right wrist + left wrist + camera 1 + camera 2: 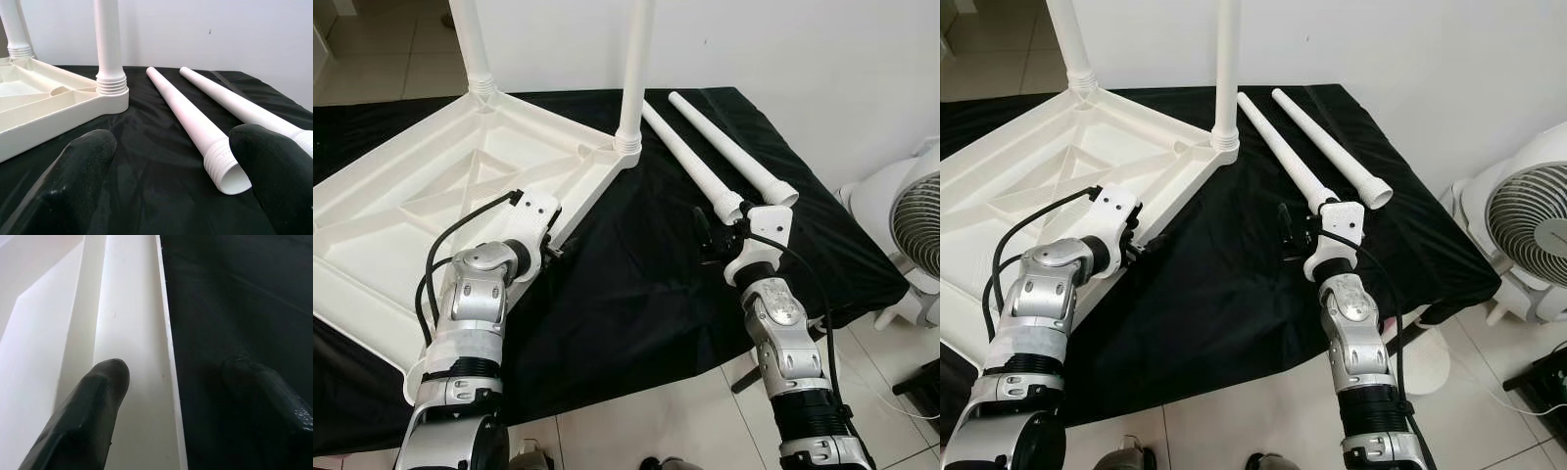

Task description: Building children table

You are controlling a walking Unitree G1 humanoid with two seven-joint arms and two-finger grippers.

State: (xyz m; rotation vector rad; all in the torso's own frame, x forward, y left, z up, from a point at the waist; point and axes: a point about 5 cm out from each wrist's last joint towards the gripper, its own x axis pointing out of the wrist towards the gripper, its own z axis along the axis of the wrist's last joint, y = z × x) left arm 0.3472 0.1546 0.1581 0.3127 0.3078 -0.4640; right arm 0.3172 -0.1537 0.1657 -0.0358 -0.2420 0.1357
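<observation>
**Grabbing leg three: line up on the threaded end first**

Eye views: upturned tabletop (401, 196) on the black-draped worktop (636, 284), two legs already screwed in, two loose legs (690, 157) lying beside it. Right gripper (710, 235) just short of the nearer leg's threaded end.

Left wrist: fingers (93, 406) spread wide, straddling the tabletop rim (129, 333). Good for bracing.

Right wrist: fingers (73, 181) wide apart, nearer leg between them. Best to close behind the threads, keeping them free for the socket.

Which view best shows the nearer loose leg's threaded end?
The right wrist view: the nearer loose leg shows its threads and open mouth close between the right gripper fingers. Both eye views show most of its length.
</observation>
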